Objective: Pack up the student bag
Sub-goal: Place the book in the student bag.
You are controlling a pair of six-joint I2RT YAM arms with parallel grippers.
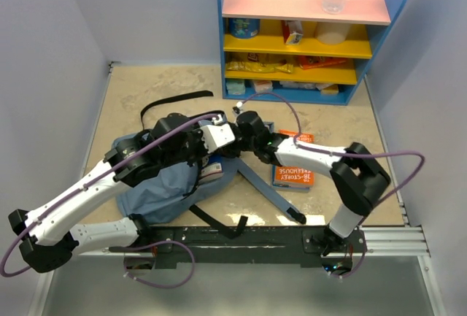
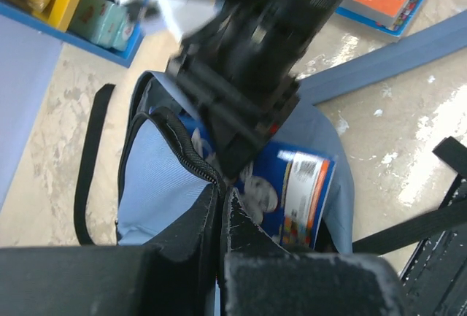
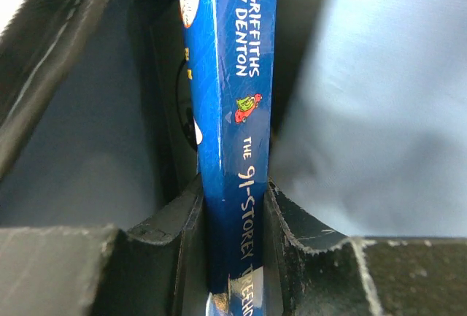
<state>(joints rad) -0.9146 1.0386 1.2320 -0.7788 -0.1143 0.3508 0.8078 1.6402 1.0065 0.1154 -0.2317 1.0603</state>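
Note:
The grey-blue student bag point(image 1: 157, 188) lies at the left centre of the table, mouth facing right. My left gripper point(image 2: 221, 185) is shut on the bag's zippered rim point(image 2: 182, 152) and holds the mouth up. My right gripper point(image 3: 233, 199) is shut on the spine of a blue book point(image 3: 230, 112), "The 91-Storey Treehouse". The book point(image 2: 292, 192) sits partly inside the bag's mouth, grey-blue fabric around it in the right wrist view. In the top view both grippers meet over the bag's opening point(image 1: 215, 159).
An orange book point(image 1: 295, 170) lies flat to the right of the bag. A grey-blue padded strap point(image 1: 266, 192) runs across the table toward the front. A black webbing strap point(image 1: 175, 101) lies behind the bag. A blue shelf unit point(image 1: 299, 39) with packets stands at the back.

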